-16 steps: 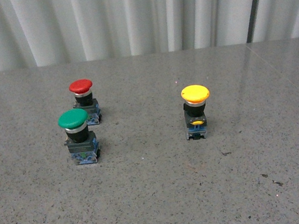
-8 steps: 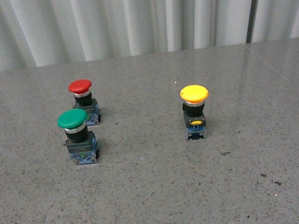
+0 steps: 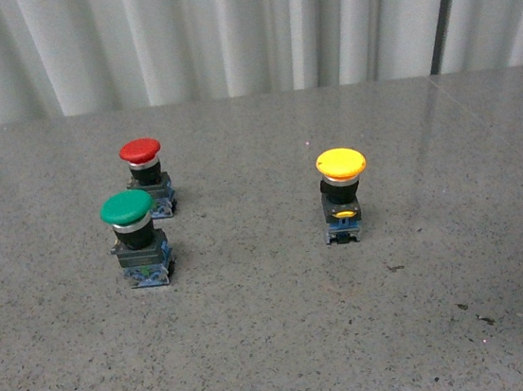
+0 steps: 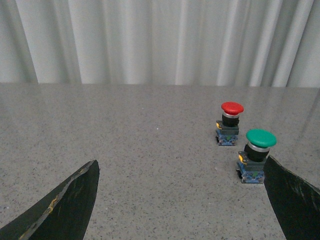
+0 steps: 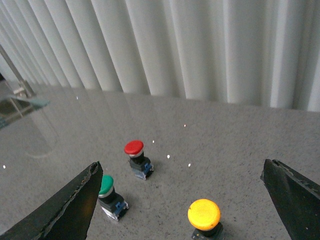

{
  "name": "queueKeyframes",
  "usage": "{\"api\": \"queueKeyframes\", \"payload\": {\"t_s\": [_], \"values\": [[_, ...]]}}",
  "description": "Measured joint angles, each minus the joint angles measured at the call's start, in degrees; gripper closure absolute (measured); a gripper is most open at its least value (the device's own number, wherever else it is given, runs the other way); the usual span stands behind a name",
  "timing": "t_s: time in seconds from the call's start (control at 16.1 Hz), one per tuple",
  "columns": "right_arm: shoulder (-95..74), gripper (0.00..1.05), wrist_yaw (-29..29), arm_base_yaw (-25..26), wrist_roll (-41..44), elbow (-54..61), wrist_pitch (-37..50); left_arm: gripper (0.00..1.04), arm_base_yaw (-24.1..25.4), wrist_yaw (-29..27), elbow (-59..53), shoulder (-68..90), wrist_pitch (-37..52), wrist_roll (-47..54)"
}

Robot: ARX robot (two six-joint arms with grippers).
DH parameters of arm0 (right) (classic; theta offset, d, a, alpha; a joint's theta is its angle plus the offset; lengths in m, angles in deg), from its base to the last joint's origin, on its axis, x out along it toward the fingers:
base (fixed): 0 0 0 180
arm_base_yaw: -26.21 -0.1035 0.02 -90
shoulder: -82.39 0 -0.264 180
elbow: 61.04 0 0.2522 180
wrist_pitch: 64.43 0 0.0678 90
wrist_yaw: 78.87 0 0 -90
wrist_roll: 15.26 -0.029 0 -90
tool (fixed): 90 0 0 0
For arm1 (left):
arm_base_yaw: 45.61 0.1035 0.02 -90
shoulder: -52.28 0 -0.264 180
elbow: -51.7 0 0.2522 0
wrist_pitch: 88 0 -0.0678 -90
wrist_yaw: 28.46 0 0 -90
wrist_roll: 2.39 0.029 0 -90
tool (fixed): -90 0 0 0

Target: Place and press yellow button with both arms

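The yellow button (image 3: 343, 195) stands upright on the grey table, right of centre in the front view; its yellow cap (image 5: 203, 214) also shows low in the right wrist view. My right gripper (image 5: 182, 200) is open, its black fingers (image 5: 70, 210) wide apart above and short of the yellow button. My left gripper (image 4: 180, 200) is open too, over bare table, with one finger (image 4: 295, 200) beside the green button (image 4: 256, 155). Neither arm shows in the front view.
A green button (image 3: 138, 237) and a red button (image 3: 148, 179) stand close together at the left of the grey table (image 3: 280, 346). A white pleated curtain (image 3: 222, 29) hangs behind the table's far edge.
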Motion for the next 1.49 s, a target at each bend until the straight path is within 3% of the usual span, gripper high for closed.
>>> {"api": "queueKeyframes", "payload": {"t_s": [0.19, 0.25, 0.44, 0.68, 1.49], "values": [[-17.44, 0.07, 3.28, -5.9, 5.97, -12.28, -7.69, 0.07, 0.0, 0.02, 0.0, 0.0, 0.0, 0.0], [-23.34, 0.16, 4.5, -6.19, 7.19, -14.75, -9.03, 0.07, 0.0, 0.02, 0.0, 0.0, 0.0, 0.0], [-27.91, 0.82, 5.31, -7.37, 10.36, -16.94, -11.3, 0.07, 0.0, 0.02, 0.0, 0.0, 0.0, 0.0], [-28.57, 1.01, 5.25, -7.67, 10.6, -16.94, -11.21, 0.07, 0.0, 0.02, 0.0, 0.0, 0.0, 0.0], [-32.46, 1.03, 5.2, -6.82, 10.82, -16.9, -11.3, 0.07, 0.0, 0.02, 0.0, 0.0, 0.0, 0.0]]}}
